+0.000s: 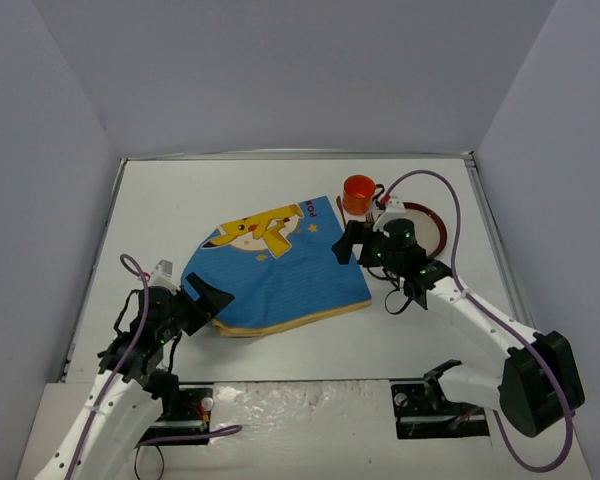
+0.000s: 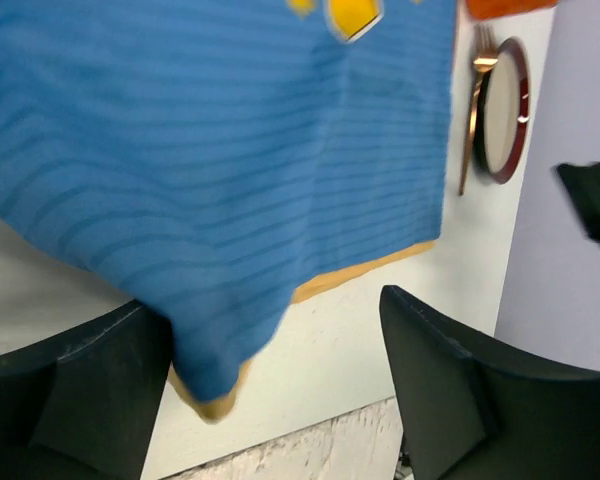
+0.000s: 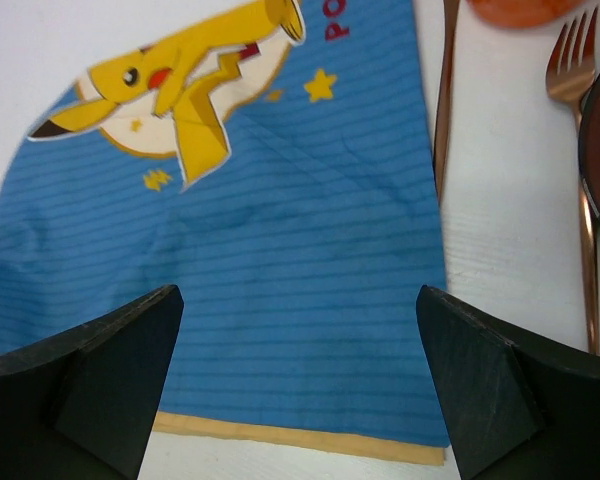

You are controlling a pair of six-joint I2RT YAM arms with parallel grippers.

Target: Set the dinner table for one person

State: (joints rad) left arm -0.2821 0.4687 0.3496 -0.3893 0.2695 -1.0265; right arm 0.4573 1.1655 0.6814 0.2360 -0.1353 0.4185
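Observation:
The white dinner table (image 1: 180,200) carries a blue placemat (image 1: 280,268) with a yellow cartoon figure, lying askew. My left gripper (image 1: 208,305) is open at the mat's near left corner. In the left wrist view that gripper (image 2: 265,310) has the blurred corner of the placemat (image 2: 210,390) beside its left finger. My right gripper (image 1: 352,245) is open over the mat's right edge. In the right wrist view this gripper (image 3: 298,300) spans the placemat (image 3: 280,250) near its yellow hem and holds nothing.
An orange cup (image 1: 359,192) stands just right of the mat's far right corner. A dark-rimmed plate (image 1: 425,228) lies to the right, with a copper fork (image 3: 585,200) beside it and a copper knife (image 3: 445,90) along the mat's edge. Walls enclose the table.

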